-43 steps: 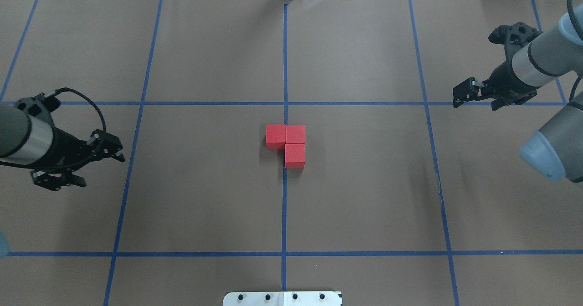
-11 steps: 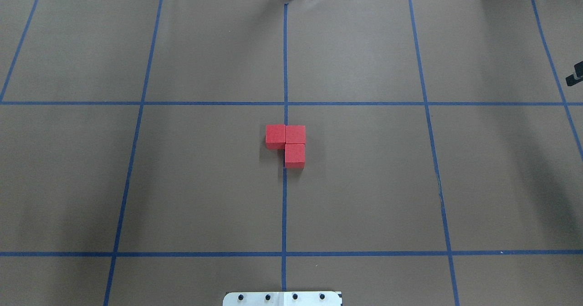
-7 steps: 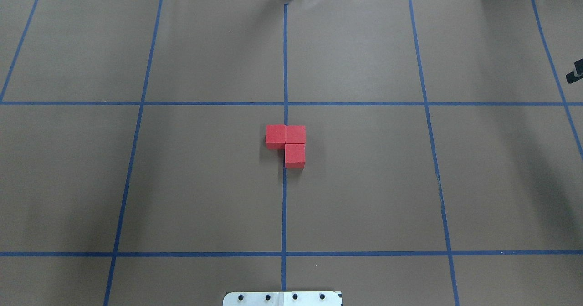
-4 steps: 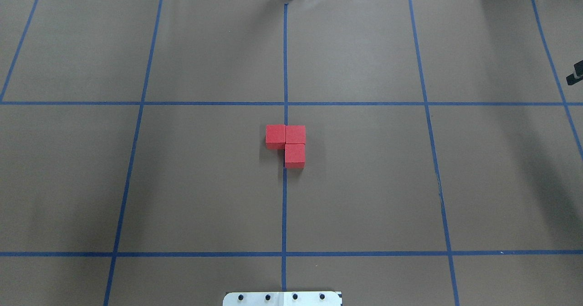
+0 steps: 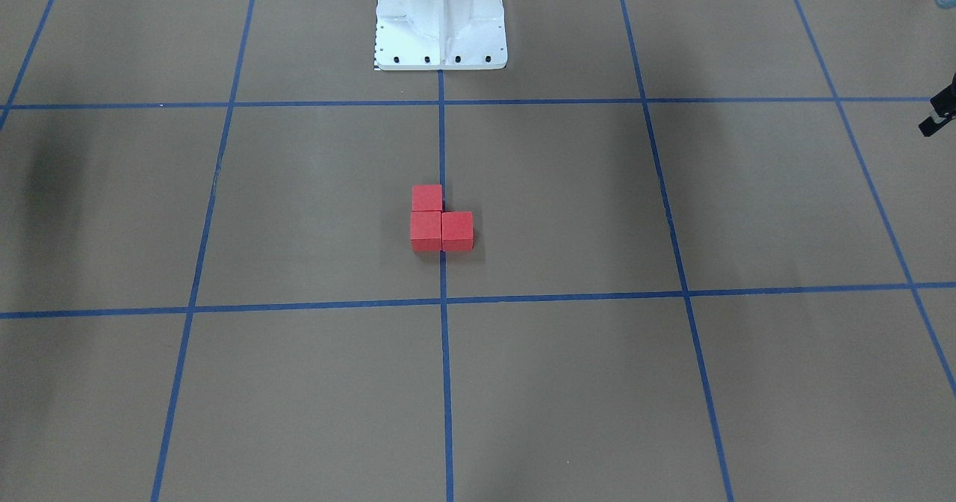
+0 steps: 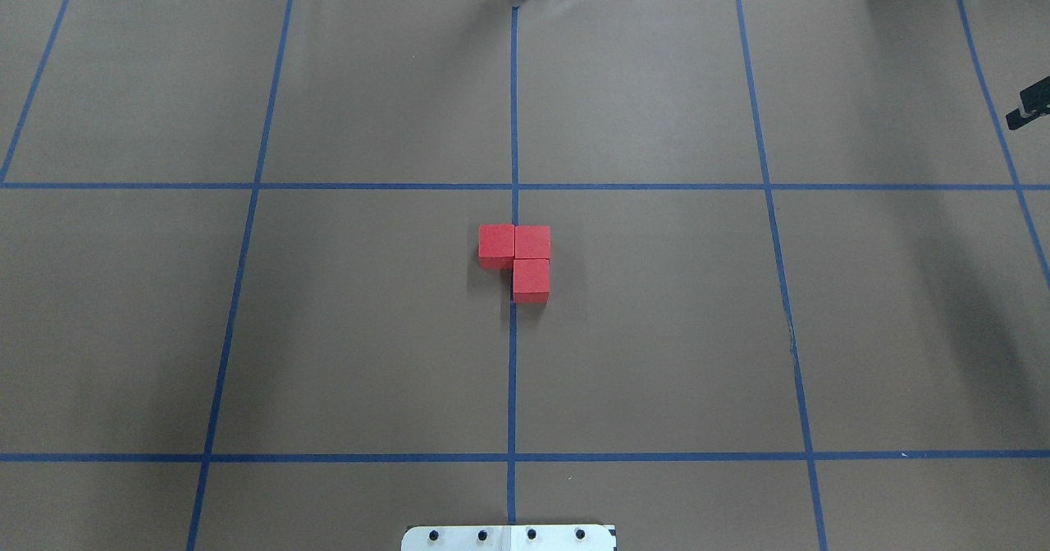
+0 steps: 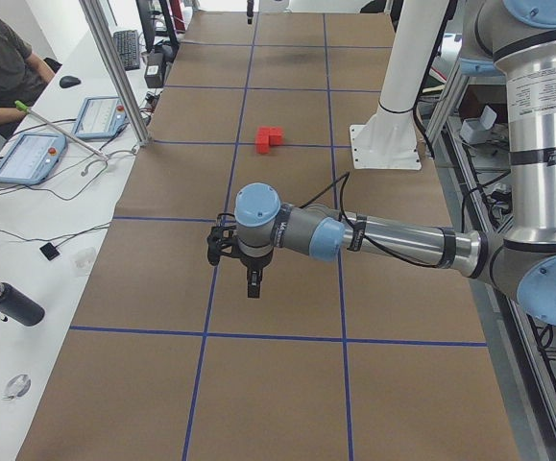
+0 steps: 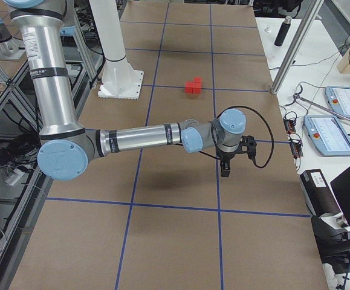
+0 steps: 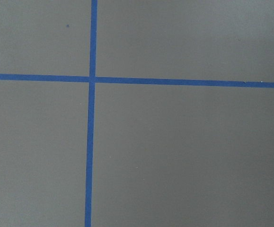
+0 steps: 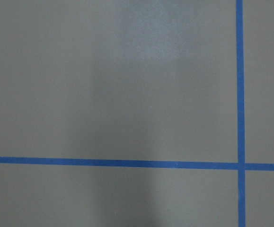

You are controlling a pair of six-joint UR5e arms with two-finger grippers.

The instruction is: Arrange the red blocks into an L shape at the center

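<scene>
"So, where are the red blocks sitting right now?"

"All three red blocks [image 6: 531, 243] are sitting at the center [image 6: 623, 321] of the worktop [image 6: 369, 84], touching face to face. Two are lying side by side with their joint over the blue tape line [image 6: 513, 354]. The third is butting against the near face of the one on my right. I am reading that as a finished L."

"And your hands?"

"My left hand [image 7: 253, 286] is hanging over a tape crossing, well apart from the blocks. My right hand [image 8: 225, 170] is hanging likewise toward the other end. Neither is carrying a block, since all three are lying on the worktop. I cannot tell whether the fingers are spread or pressed together, because only side views and thin slivers are showing them."

"What is this step calling for, then?"

"I am judging it to be a check, not a push. I am looking for gaps at both joints and finding none. Doing it well means holding both hands clear. The blocks are looking light and loose, so any brush could be sliding one out of line."
</scene>
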